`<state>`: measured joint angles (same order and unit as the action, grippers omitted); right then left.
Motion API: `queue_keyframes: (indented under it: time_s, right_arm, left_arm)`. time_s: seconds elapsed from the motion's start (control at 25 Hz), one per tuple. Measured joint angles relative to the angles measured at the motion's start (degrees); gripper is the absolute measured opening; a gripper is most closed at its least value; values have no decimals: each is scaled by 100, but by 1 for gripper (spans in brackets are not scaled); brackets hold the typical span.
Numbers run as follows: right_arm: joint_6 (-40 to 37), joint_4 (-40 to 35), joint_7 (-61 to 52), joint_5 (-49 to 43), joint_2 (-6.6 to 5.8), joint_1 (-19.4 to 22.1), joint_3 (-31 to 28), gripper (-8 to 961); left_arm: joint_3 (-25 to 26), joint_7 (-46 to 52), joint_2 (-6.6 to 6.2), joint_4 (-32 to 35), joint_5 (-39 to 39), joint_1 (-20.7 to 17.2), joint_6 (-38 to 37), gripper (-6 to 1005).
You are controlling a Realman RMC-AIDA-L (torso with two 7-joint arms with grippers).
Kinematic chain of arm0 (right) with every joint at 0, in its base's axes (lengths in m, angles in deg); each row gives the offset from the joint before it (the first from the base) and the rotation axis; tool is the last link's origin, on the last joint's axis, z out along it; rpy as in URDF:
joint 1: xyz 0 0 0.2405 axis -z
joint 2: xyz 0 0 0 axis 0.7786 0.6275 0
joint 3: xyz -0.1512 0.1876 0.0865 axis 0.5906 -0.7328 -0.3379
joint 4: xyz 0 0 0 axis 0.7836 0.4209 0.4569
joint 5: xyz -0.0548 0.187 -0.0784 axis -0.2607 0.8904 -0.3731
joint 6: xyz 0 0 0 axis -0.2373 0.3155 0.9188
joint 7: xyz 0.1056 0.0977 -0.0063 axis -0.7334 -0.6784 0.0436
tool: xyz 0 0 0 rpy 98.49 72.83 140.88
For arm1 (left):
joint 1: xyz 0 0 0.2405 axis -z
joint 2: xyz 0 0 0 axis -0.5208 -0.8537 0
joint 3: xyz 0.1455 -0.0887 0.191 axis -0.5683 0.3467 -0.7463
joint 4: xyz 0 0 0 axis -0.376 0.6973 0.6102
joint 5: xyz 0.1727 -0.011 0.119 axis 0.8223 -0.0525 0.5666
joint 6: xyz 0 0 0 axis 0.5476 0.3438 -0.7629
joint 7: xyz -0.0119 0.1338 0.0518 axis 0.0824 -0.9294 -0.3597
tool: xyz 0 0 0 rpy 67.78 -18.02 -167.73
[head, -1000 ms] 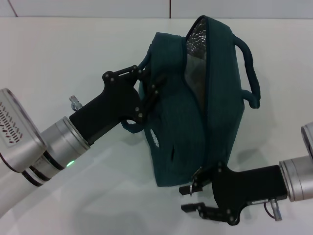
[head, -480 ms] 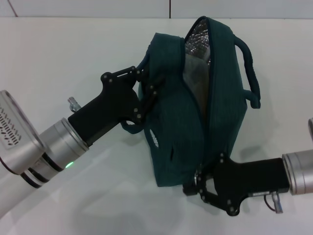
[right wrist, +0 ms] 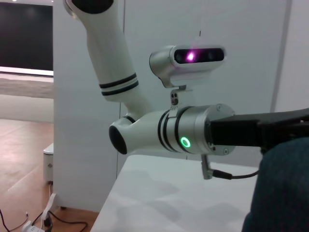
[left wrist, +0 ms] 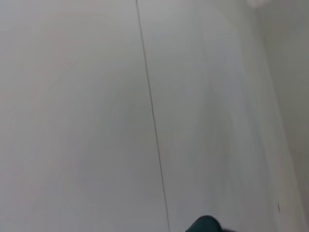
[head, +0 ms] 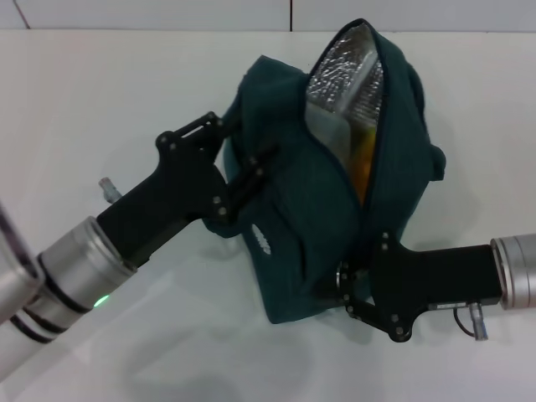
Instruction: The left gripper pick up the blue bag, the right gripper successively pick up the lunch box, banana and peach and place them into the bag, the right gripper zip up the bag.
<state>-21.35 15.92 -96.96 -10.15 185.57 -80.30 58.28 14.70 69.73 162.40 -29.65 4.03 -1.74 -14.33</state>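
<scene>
Head view, stage: zipping step, by judgement; the blue bag [head: 327,193] is at frame centre with its mouth gaping, silver lining [head: 347,79] and something orange [head: 362,163] showing inside.
Contents: lunch box, banana and peach cannot be told apart within the bag; none lies on the desk [head: 100,100] in view, so the loading looks done.
Left gripper [head: 243,172]: centre-left of frame, jaws opening at the bag's side fabric or strap, letting go of the bag.
Right gripper [head: 347,289]: lower right of frame, pressed against the bag's lower end where the zip line finishes; jaws drawn close together, seemingly pinching the zip pull, though the pull itself is hidden.
Next move calls for: a steady pull along the zip track toward the upper end of the opening, with the left gripper letting go of the bag; slack cloth could jam the slider.
Surface: plain white desk, glossy, carrying soft shadows under the bag.
Room: right wrist view shows white wall panels, a dark window at upper left, wooden floor and loose cables at lower left.
Left wrist view: blank white panel with one seam.
</scene>
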Motion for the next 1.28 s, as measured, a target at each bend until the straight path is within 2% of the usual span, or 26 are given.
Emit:
queue_keyframes:
  time_s: [0.32,0.6,0.76,0.96,1.0,1.28]
  right_arm:
    - [-22,-205,14,-24,-13,-65,-4,25]
    - [-30,-236,15,-39,-6,-197,21,24]
    - [-86,-290,15,-46,9,-206,24,24]
    - [-145,-382,8,-19,29,-273,6,25]
    - [-124,-404,10,-9,36,-286,2,25]
    - [239,-482,49,259,71,-376,-12,25]
  left_arm:
    - [43,1078,-35,72,-112,-184,-366,560]
    - [52,1939,-57,234,-292,-201,10,787]
    - [52,2060,-61,360,-431,-306,-69,782]
    - [34,2363,-62,919,-458,-799,-667,777]
    - [4,2282,-61,1040,-436,-975,-819,776]
    - [-312,1577,-50,1063,-398,-1302,-871,773]
